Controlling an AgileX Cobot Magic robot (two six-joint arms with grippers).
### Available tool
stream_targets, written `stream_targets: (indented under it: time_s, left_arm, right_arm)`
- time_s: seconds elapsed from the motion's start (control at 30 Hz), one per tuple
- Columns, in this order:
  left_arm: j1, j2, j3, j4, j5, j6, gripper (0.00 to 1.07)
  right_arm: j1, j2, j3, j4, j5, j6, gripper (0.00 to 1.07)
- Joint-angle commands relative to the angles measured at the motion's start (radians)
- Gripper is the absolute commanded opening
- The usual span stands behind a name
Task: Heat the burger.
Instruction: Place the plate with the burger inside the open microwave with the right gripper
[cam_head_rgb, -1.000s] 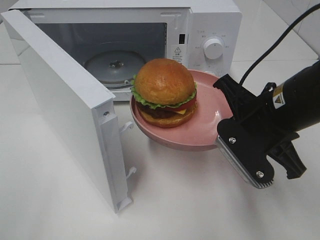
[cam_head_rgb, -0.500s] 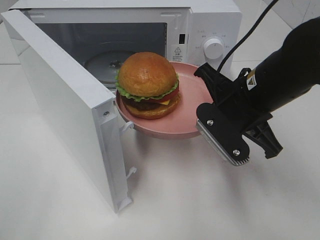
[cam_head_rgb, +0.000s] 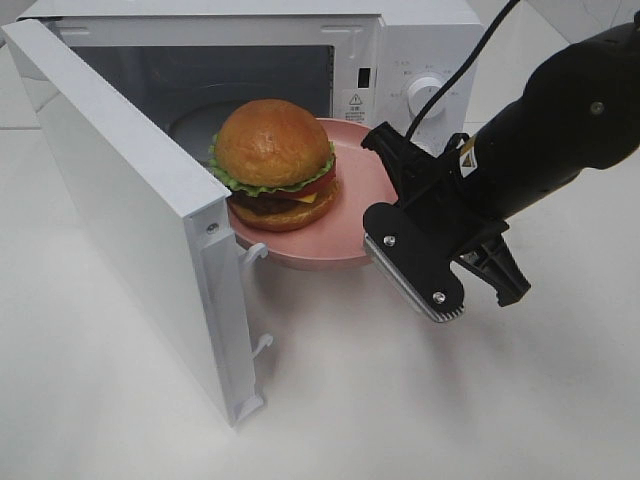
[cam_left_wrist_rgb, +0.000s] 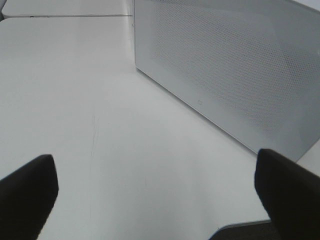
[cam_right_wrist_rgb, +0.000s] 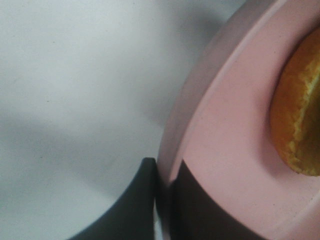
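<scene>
The burger sits upright on a pink plate, nearer the plate's door side; the plate hangs above the table at the mouth of the microwave, just beside the inner face of the open door; its far edge reaches the opening, while its near part stands out over the table; the right end effector is pressed together on the plate's rim, on the side away from the door, one finger above the rim and one below; a glass turntable shows inside the cavity behind the burger; the left end effector is spread wide, holding nothing, high over the bare table near the door's outer face.
</scene>
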Motion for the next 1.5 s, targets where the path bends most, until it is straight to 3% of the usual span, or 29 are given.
stream_targets:
  time_s: [0.03, 1.5]
  left_arm:
    - [-0.005, -0.013, 0.001, -0.005, -0.016, -0.001, 1.0]
    - [-0.005, -0.013, 0.001, -0.006, -0.016, -0.001, 1.0]
  right_arm:
    - [0.012, 0.018, -0.045, -0.004, -0.079, 0.03, 0.0]
    - [0.015, 0.409, -0.589, -0.039, 0.044, 0.23, 0.0]
